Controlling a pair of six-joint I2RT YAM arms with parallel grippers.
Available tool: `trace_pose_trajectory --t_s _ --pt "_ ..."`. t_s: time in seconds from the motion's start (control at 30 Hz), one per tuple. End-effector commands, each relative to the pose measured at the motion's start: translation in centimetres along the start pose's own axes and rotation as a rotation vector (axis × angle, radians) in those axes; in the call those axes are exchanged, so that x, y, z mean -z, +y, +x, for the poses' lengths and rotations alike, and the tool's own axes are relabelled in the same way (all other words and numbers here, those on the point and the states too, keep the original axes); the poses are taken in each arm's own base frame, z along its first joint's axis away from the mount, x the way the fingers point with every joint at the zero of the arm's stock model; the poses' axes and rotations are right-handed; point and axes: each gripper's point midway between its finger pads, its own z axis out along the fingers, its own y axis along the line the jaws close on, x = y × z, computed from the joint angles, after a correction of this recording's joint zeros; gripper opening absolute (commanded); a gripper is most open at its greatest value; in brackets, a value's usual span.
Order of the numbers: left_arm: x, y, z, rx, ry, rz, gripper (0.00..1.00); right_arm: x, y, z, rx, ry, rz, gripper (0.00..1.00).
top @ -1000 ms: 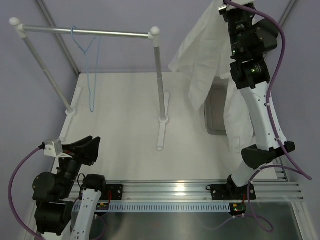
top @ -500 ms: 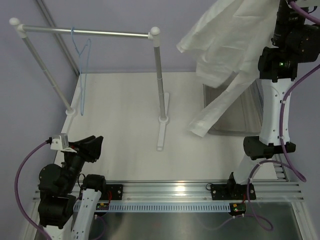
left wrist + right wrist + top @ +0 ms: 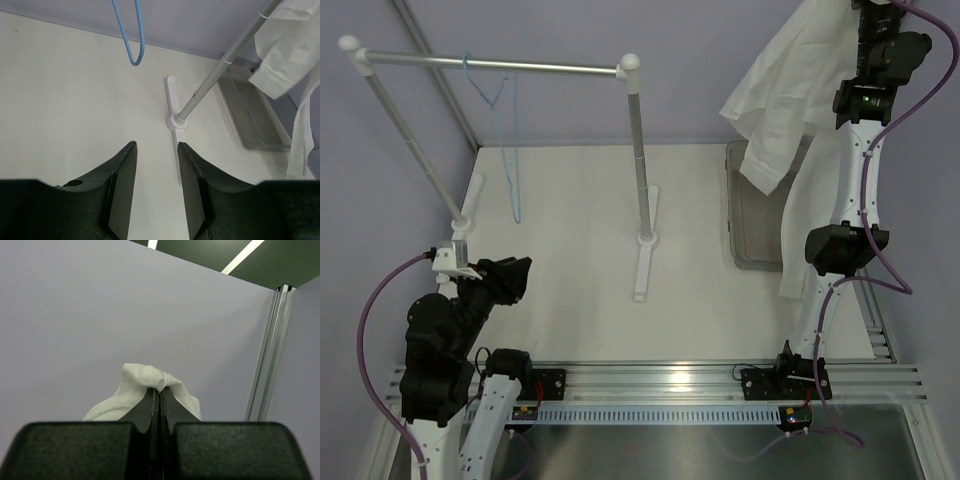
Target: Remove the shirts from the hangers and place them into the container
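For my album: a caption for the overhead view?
Right claw holds the white shirt over the grey bin; blue hanger hangs bare on its rail.

White shirt (image 3: 145,385) in clamped tool (image 3: 159,407)

Your right gripper (image 3: 160,391) shows only in its own wrist view; the top view cuts it off at the upper edge, along with the top of the shirt (image 3: 770,110). From the wrist you get just a small bunched fold of cloth pinched above the fingertips (the rest hangs behind the gripper body, unseen). The shirt and the right arm (image 3: 855,170) cover the right side of the bin (image 3: 750,235), so you cannot make out that rim. In the left wrist view the top edge cuts the hanger (image 3: 133,63), leaving only its lower loop, and a sleeve hides the bin's far corner.
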Motion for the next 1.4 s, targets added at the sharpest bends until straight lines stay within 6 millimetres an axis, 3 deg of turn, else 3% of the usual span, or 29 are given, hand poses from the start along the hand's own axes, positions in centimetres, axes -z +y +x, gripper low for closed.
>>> trace_pose_trajectory --t_s 0.0,0.13,0.27,0.47,0.53,0.57,0.63,0.67,0.73,0.77,0.93,1.13,1.23,1.37 --pt "-1.3 -0.6 -0.8 -0.013 -0.016 0.038 0.42 -0.6 -2.2 -9.7 0.021 -0.257 0.034 0.0" --pt "-1.9 -0.5 -0.7 -0.017 -0.007 0.037 0.41 -0.5 -2.7 -10.9 0.024 -0.299 0.044 0.0" --pt "-2.1 -1.1 -0.6 0.002 0.001 0.069 0.41 0.1 -4.0 -14.4 0.023 -0.392 0.066 0.0" --pt "-2.2 -1.4 -0.3 0.019 0.013 0.086 0.4 1.0 -4.4 -17.5 0.006 -0.514 0.078 0.0" --pt "-2.3 -1.7 -0.4 0.03 0.013 0.098 0.4 0.7 -3.6 -16.1 0.001 -0.486 0.06 0.0" --pt "-2.3 -1.6 -0.4 0.033 0.009 0.097 0.4 0.4 -2.8 -12.9 0.004 -0.437 0.046 0.0" --pt "-2.7 -1.5 -0.2 0.04 0.021 0.093 0.4 0.3 -2.3 -9.3 -0.012 -0.38 0.052 0.0" --pt "-2.8 -1.5 -0.1 0.042 0.025 0.093 0.39 0.3 -2.2 -5.7 -0.013 -0.317 0.07 0.0" --pt "-2.9 -1.6 0.2 0.053 0.038 0.102 0.38 0.5 -2.0 -2.7 -0.017 -0.265 0.082 0.0" --pt "-2.9 -1.6 0.3 0.054 0.038 0.104 0.38 0.7 -1.6 0.1 -0.034 -0.209 0.083 0.0" --pt "-1.8 -2.1 -0.1 0.05 0.028 0.112 0.38 1.5 -0.2 6.7 -0.083 -0.063 0.093 0.0" --pt "-0.7 -2.5 -0.7 0.035 0.019 0.119 0.38 1.7 0.7 7.5 -0.155 0.016 0.084 0.0" --pt "-0.1 -2.8 -1.0 0.034 0.003 0.13 0.38 1.6 1.8 5.3 -0.23 0.035 0.034 0.0" --pt "1.2 -3.5 -1.5 0.038 -0.021 0.154 0.38 1.6 5.0 2.9 -0.289 0.106 -0.039 0.0"
